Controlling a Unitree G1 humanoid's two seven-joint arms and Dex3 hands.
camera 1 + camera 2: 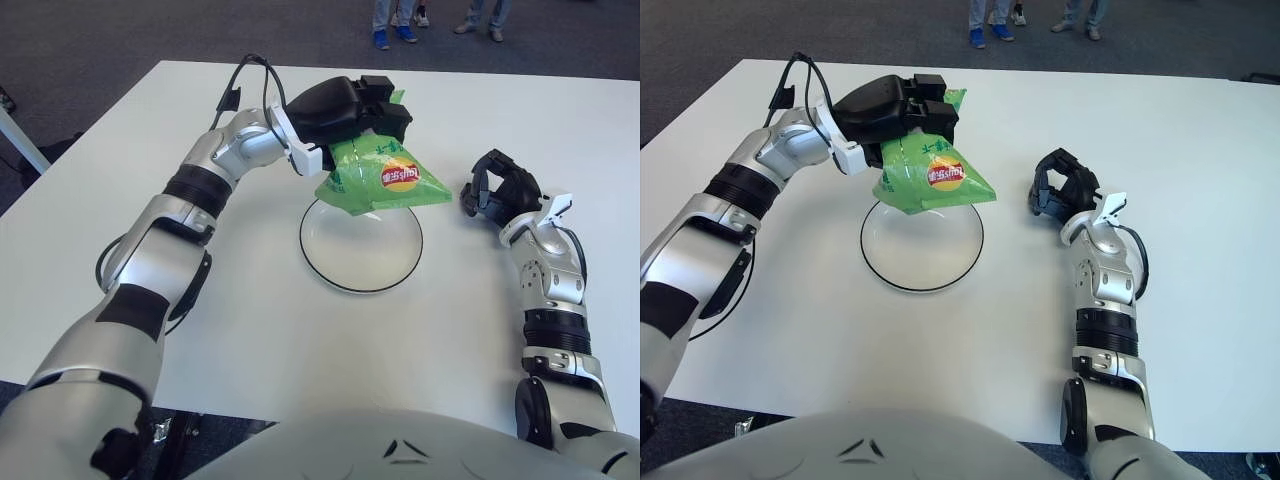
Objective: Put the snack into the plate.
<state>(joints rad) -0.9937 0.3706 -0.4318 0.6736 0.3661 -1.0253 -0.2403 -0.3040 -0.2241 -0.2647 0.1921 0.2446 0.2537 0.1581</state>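
A green snack bag (380,178) with a red and yellow logo hangs in the air over the far edge of a clear glass plate with a dark rim (345,284). My left hand (352,108) is shut on the top of the bag and holds it tilted above the plate. The bag's lower edge is close to the plate's far rim; I cannot tell if it touches. My right hand (497,190) shows to the right of the plate, apart from the bag, with fingers curled and holding nothing.
The plate stands in the middle of a white table (250,340). A black cable (240,85) runs along my left forearm. People's feet (395,35) show on the dark floor beyond the table's far edge.
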